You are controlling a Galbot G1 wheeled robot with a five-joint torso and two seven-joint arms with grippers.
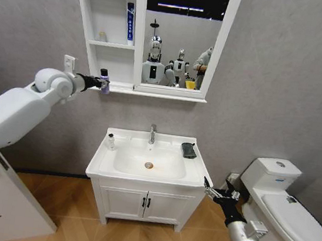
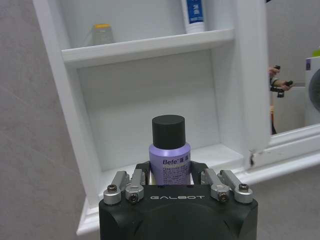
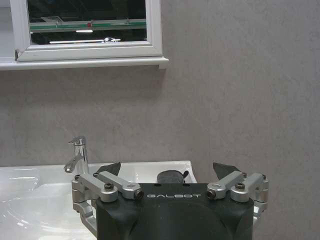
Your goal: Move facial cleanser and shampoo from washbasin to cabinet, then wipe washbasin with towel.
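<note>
Shampoo bottle [image 2: 169, 156]: lilac body, black cap, printed "Befe", upright between the fingers of the left gripper [image 2: 170, 176], level with the lowest open shelf of the cabinet [image 1: 104, 33].
Left gripper: clamped on the bottle's lower body from both sides; in the head view it [image 1: 103, 83] sits at the front edge of the cabinet's bottom shelf, arm stretched up from the robot's left.
Cabinet: white, on the wall above the washbasin [image 1: 150, 164], three open shelves on its left part and a mirror [image 1: 181, 34] on its right part.
Middle shelf of cabinet: a white tube with blue print [image 1: 129, 22] stands upright at the side next to the mirror; a small pale jar with a yellow lid [image 2: 102, 34] stands toward the outer side.
Right gripper [image 1: 218, 193]: fingers spread wide, holding nothing, low beside the washbasin's right front corner, between it and the toilet [image 1: 283, 208].
Washbasin: white top below the cabinet, oval bowl with a brass drain [image 1: 148, 165], chrome tap [image 1: 152, 133] at the back centre.
Towel [image 1: 189, 150]: dark folded cloth lying on the washbasin's right rear ledge, well to the tap's right.
Small bottle [image 1: 110, 142]: white, dark cap, upright on the washbasin's left ledge.
Vanity [image 1: 144, 204]: two white doors directly under the washbasin.
</note>
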